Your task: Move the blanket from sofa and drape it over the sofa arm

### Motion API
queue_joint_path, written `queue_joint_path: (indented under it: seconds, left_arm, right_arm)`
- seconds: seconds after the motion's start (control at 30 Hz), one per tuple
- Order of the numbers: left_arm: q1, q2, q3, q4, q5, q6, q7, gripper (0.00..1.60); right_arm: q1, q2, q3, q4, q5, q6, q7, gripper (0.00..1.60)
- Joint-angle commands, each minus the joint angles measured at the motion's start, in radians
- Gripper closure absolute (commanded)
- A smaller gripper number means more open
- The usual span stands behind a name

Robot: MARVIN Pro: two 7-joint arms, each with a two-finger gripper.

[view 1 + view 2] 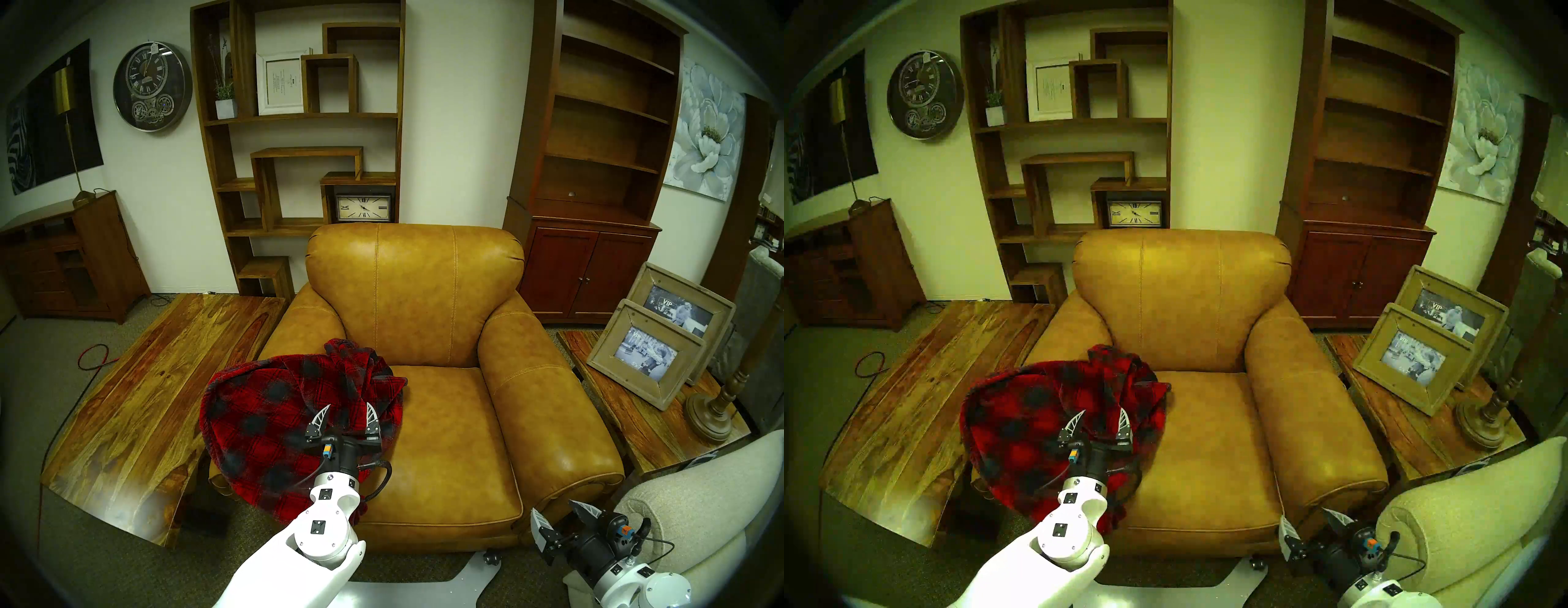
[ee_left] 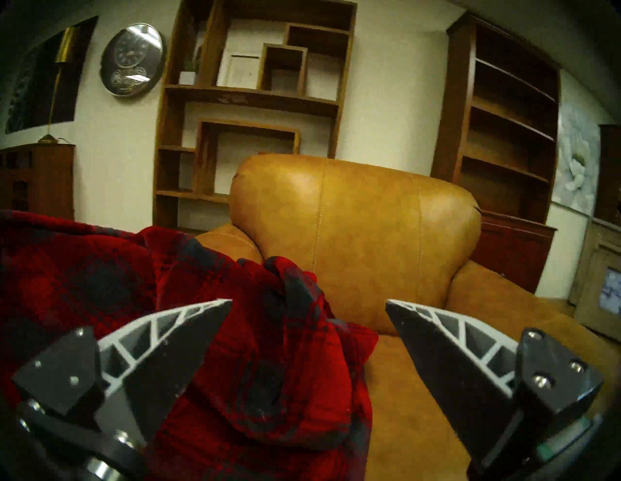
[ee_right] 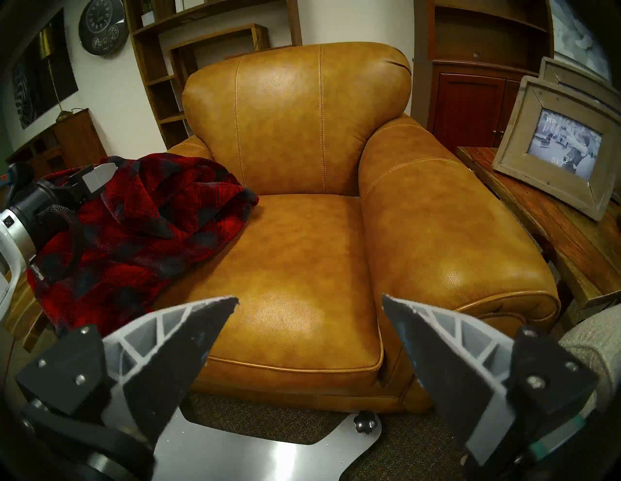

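Note:
The red and dark plaid blanket (image 1: 263, 416) lies draped over the caramel leather sofa's (image 1: 424, 297) left-hand sofa arm (image 1: 305, 322). It covers the arm's front half, and a bunched corner spills onto the seat cushion. It also shows in the other views (image 1: 1013, 420) (image 2: 268, 352) (image 3: 134, 235). My left gripper (image 1: 348, 405) is open just above the bunched part, with cloth lying between its spread fingers in the left wrist view (image 2: 309, 300). My right gripper (image 1: 551, 507) is open and empty, low in front of the sofa's right front corner (image 3: 309, 297).
A long wooden table (image 1: 148, 382) stands left of the sofa. A side table (image 1: 628, 429) on the right bears two picture frames (image 1: 649, 352) and a lamp base (image 1: 708, 416). A cream fabric seat (image 1: 700, 501) is beside my right arm. Shelves stand behind. A red cable (image 1: 91, 356) lies on the floor.

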Motion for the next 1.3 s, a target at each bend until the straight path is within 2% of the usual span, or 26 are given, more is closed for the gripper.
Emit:
queue_joint_path:
  seconds: [0.0, 0.33, 0.37, 0.4, 0.43, 0.47, 0.5, 0.7, 0.77, 0.8, 0.87, 0.97, 1.07, 1.27]
  left_arm:
    - [-0.003, 0.051, -0.005, -0.078, -0.023, 0.082, -0.039, 0.0]
    - [-0.003, 0.056, -0.008, -0.086, -0.034, 0.103, -0.046, 0.0]
    - [-0.003, 0.052, -0.021, -0.091, -0.071, 0.101, -0.061, 0.0]
    - [-0.005, 0.058, -0.024, -0.094, -0.074, 0.094, -0.068, 0.0]
    - [-0.001, 0.06, -0.039, -0.116, -0.13, 0.137, -0.089, 0.0]
    - [0.001, 0.072, -0.043, -0.127, -0.143, 0.158, -0.099, 0.0]
    - [0.002, 0.098, -0.034, -0.132, -0.126, 0.182, -0.113, 0.0]
    - [-0.003, 0.107, -0.056, -0.101, -0.179, 0.286, -0.112, 0.0]
    - [-0.014, 0.094, -0.062, -0.09, -0.21, 0.328, -0.114, 0.0]
    - [-0.035, 0.094, -0.046, -0.059, -0.17, 0.326, -0.107, 0.0]
    - [-0.06, 0.068, -0.052, -0.012, -0.184, 0.294, -0.117, 0.0]
    - [-0.121, 0.032, -0.046, 0.06, -0.166, 0.296, -0.1, 0.0]
    - [-0.146, -0.003, -0.072, 0.095, -0.156, 0.329, -0.131, 0.0]
    - [-0.207, -0.059, -0.119, 0.191, -0.135, 0.327, -0.16, 0.0]
  right_arm:
    - [-0.001, -0.002, -0.001, -0.023, 0.0, -0.001, 0.001, 0.0]
    - [0.0, -0.007, 0.001, -0.023, -0.003, 0.0, 0.005, 0.0]
    - [0.001, -0.007, 0.001, -0.023, -0.004, 0.0, 0.005, 0.0]
    - [0.001, -0.007, 0.001, -0.023, -0.004, 0.0, 0.006, 0.0]
    - [0.001, -0.008, 0.001, -0.023, -0.004, 0.0, 0.006, 0.0]
    - [0.001, -0.008, 0.002, -0.023, -0.005, 0.0, 0.007, 0.0]
    - [0.001, -0.009, 0.002, -0.023, -0.005, 0.0, 0.007, 0.0]
    - [0.002, -0.012, 0.003, -0.023, -0.007, 0.0, 0.01, 0.0]
    - [0.003, -0.012, 0.003, -0.023, -0.008, 0.001, 0.011, 0.0]
    - [0.003, -0.013, 0.004, -0.023, -0.008, 0.001, 0.011, 0.0]
    - [0.003, -0.014, 0.004, -0.023, -0.009, 0.001, 0.012, 0.0]
    - [0.004, -0.015, 0.005, -0.022, -0.009, 0.0, 0.013, 0.0]
    - [0.006, -0.016, 0.005, -0.02, -0.01, -0.001, 0.015, 0.0]
    - [0.008, -0.018, 0.007, -0.018, -0.012, -0.002, 0.018, 0.0]
